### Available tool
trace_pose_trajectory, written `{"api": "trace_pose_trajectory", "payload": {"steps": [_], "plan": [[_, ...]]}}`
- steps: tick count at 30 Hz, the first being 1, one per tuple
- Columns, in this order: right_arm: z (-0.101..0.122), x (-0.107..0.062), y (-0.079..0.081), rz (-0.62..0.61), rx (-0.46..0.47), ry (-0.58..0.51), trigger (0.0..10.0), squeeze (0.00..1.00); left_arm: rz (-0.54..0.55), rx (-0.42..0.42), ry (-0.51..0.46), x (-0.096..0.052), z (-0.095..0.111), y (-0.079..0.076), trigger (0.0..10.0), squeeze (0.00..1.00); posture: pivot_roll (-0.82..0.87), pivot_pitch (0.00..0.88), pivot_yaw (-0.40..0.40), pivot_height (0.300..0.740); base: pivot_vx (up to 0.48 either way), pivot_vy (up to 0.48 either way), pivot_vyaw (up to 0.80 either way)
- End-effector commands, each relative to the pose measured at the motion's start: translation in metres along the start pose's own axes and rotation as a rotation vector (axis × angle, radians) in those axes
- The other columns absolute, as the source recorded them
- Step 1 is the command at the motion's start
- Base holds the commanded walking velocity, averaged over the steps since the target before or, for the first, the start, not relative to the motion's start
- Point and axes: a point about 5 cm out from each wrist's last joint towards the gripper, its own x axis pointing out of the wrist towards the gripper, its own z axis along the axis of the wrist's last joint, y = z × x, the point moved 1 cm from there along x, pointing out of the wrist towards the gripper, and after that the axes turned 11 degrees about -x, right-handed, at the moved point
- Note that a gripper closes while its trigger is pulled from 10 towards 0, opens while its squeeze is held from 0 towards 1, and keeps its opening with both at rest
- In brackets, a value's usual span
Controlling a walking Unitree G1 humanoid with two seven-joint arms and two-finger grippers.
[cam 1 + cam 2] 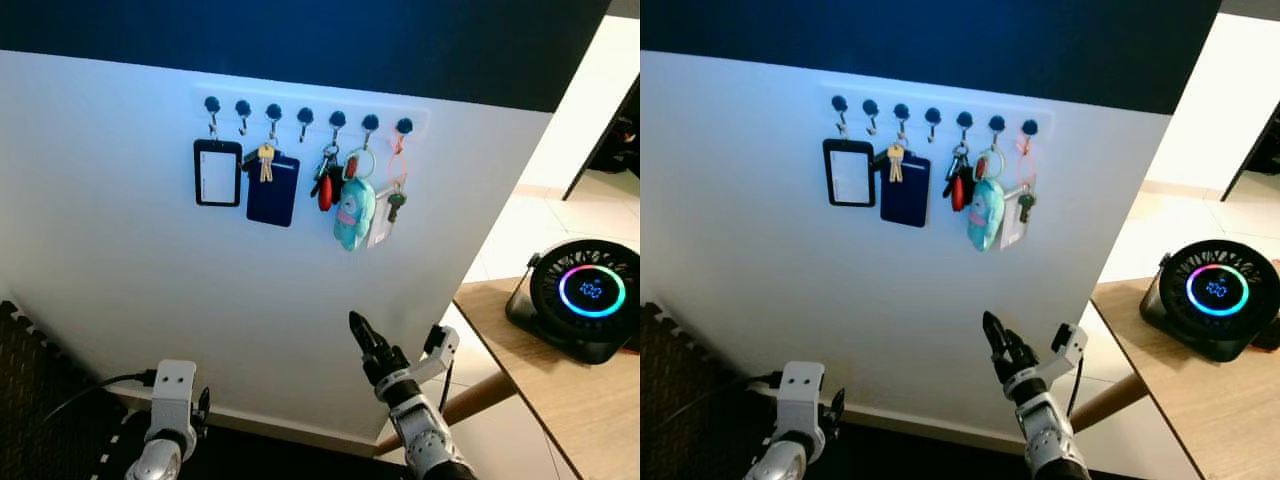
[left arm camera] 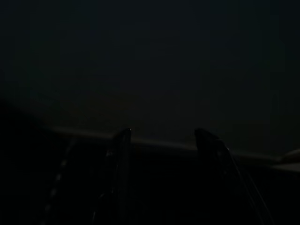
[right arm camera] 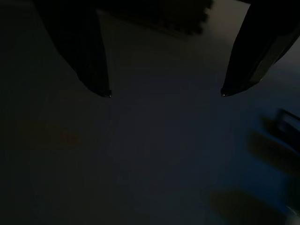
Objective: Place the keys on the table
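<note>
Keys hang on the wall hook rack, beside the blue plush keychain. Our right gripper is raised below them, fingers spread, empty. Left gripper hangs idle, released. Table at right.

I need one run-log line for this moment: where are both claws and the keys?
right claw: open, raised below hooks | left claw: open, low, idle | keys: hanging on wall hooks | table: at right, holds fan
</note>
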Motion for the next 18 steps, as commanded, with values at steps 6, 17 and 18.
{"api": "trace_pose_trajectory", "payload": {"steps": [6, 17, 18], "plan": [[0.019, 0.026, 0.026, 0.101, -0.014, -0.086, 10.0, 0.16, -0.083, -0.019, -0.103, 0.007, 0.02, -0.016, 10.0, 0.0, 0.09, 0.056, -0.067, 0.74, 0.0, 0.0, 0.0], [0.062, 0.055, 0.065, 0.194, -0.639, -0.178, 10.0, 0.04, -0.106, -0.033, -0.136, 0.008, 0.026, -0.021, 10.0, 0.0, 0.09, 0.061, -0.075, 0.74, 0.0, 0.0, 0.0], [0.062, 0.055, 0.065, 0.194, -0.639, -0.178, 10.0, 0.04, -0.106, -0.033, -0.136, 0.008, 0.026, -0.021, 10.0, 0.0, 0.09, 0.061, -0.075, 0.74, 0.0, 0.0, 0.0]]}}
